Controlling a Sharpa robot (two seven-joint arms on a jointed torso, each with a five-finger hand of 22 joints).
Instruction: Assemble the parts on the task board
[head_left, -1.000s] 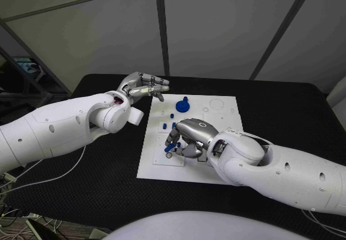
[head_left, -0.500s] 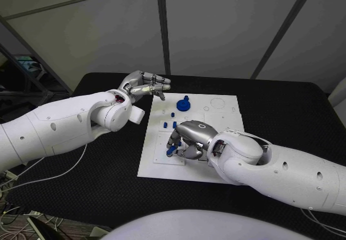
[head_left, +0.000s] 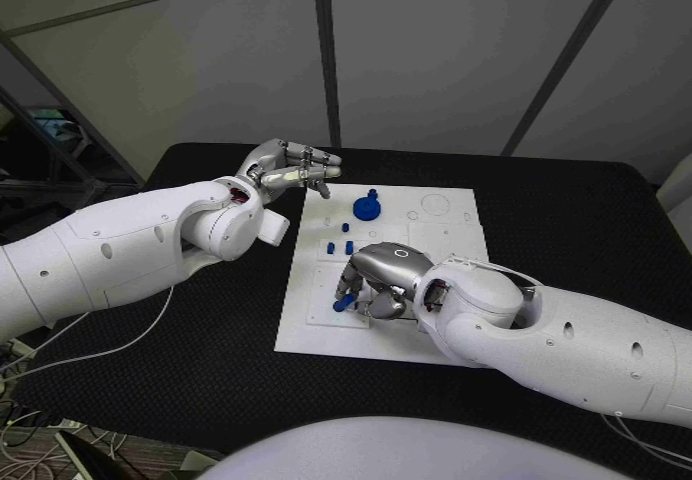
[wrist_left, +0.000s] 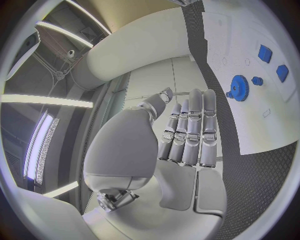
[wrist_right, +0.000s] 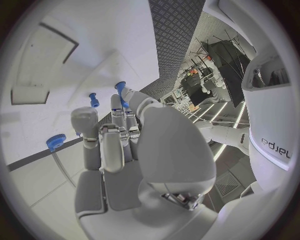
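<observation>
The white task board (head_left: 447, 225) lies in the middle of the black table. My right hand (head_left: 384, 280) hovers low over its front left part and pinches a small blue peg (head_left: 342, 299) in its fingertips; the right wrist view has this peg (wrist_right: 120, 90) at the fingertips too. A blue gear (head_left: 366, 210) stands on the board's far left, with small blue parts (head_left: 336, 247) between it and my right hand. My left hand (head_left: 293, 170) is raised beyond the board's far left corner, fingers straight (wrist_left: 190, 130) and holding nothing.
In the right wrist view another blue peg (wrist_right: 94, 99) stands on the board, and the gear (wrist_right: 56, 141) lies beyond it. The left wrist view has the gear (wrist_left: 239, 87) and two flat blue parts (wrist_left: 265, 52). Black table (head_left: 577, 200) surrounds the board.
My right hand has sunk slightly toward the board's front left with the blue peg still pinched. The left hand has barely moved.
</observation>
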